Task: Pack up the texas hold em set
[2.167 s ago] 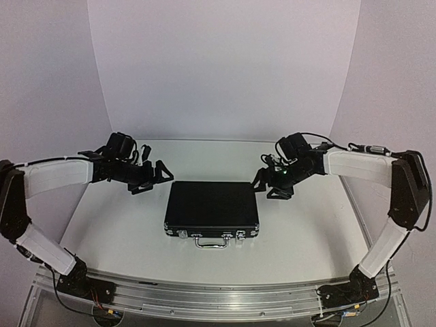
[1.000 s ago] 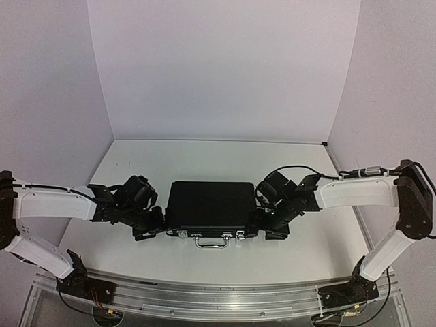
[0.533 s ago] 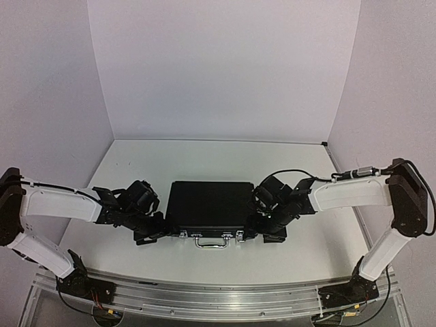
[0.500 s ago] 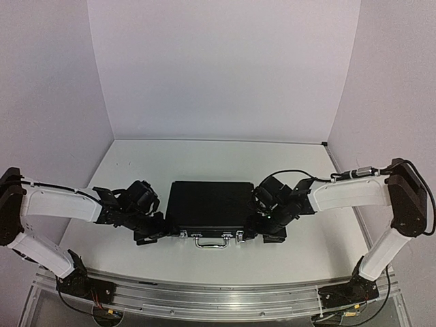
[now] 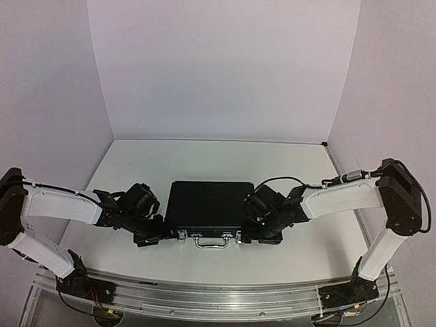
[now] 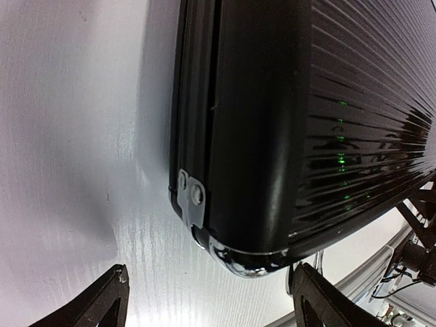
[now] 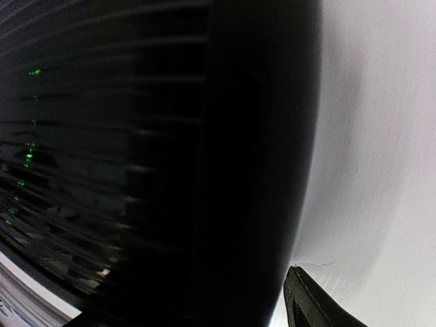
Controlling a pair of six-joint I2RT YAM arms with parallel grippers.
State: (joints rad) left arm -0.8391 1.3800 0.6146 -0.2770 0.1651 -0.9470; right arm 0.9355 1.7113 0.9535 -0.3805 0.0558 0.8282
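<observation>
Flanking the closed case [image 5: 211,203]

It lies shut near the table's [image 5: 204,158] middle. Left gripper [image 6: 211,300] straddles its near-left corner, fingers spread apart. Right gripper [image 5: 264,233] sits at the near-right corner; its grip cannot be told.

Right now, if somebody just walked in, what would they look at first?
The closed black briefcase lying flat in the middle of the white table, its silver handle facing the near edge. Next, the robot's grippers, low at both sides of it: the left gripper with open fingers around the case's near left corner, the right gripper at its near right corner.
</observation>
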